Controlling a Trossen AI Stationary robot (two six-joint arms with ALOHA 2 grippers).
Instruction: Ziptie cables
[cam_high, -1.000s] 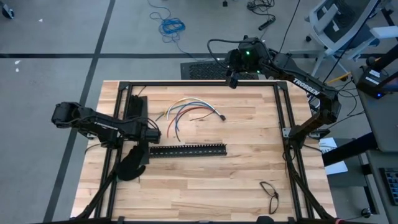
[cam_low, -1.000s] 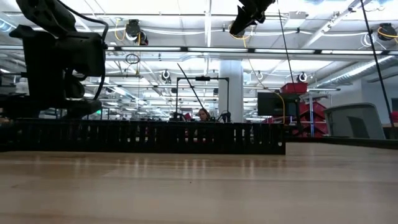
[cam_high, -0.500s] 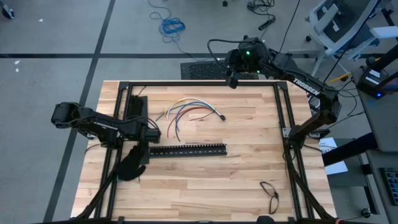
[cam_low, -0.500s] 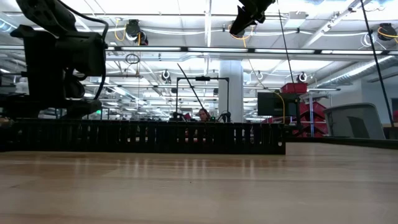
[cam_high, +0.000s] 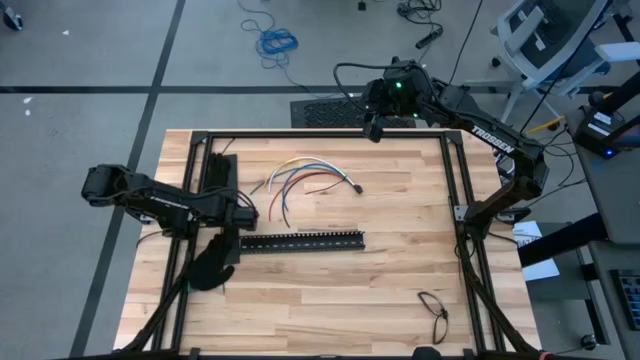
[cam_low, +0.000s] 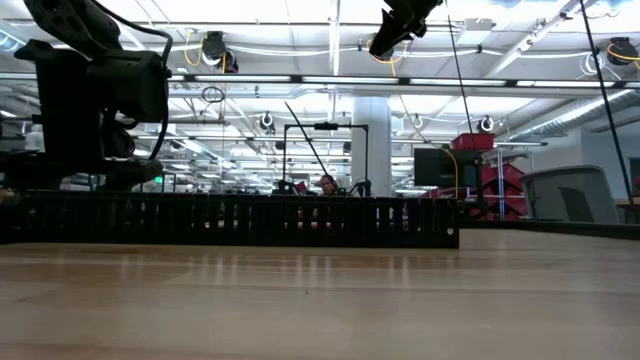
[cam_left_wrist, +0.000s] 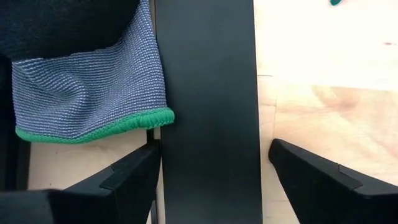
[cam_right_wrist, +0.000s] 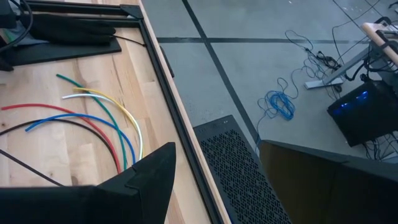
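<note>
A: Cables (cam_high: 305, 177) — loose fan, far-center of table (cam_high: 400, 270), thin, soft, prob. very light. Long axis roughly left-right, curving; free tips splay toward left-near, other ends bunch near right.

B: Best pinch at bunched right end, else strands slip apart. Grippers?

A: Left gripper (cam_left_wrist: 211, 171) low at left edge, jaws spread, straddling black bar (cam_left_wrist: 205, 93), beside glove (cam_left_wrist: 87, 93), gripping nothing. Right gripper (cam_right_wrist: 214, 171) parked high past far edge, jaws apart, empty.

B: Zipties?

A: Can't make out any.

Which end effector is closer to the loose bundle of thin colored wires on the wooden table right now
Left. The left end effector sits low just beside the bundle of thin colored wires, over a flat black bar. The right end effector hangs beyond the table's far edge.
</note>
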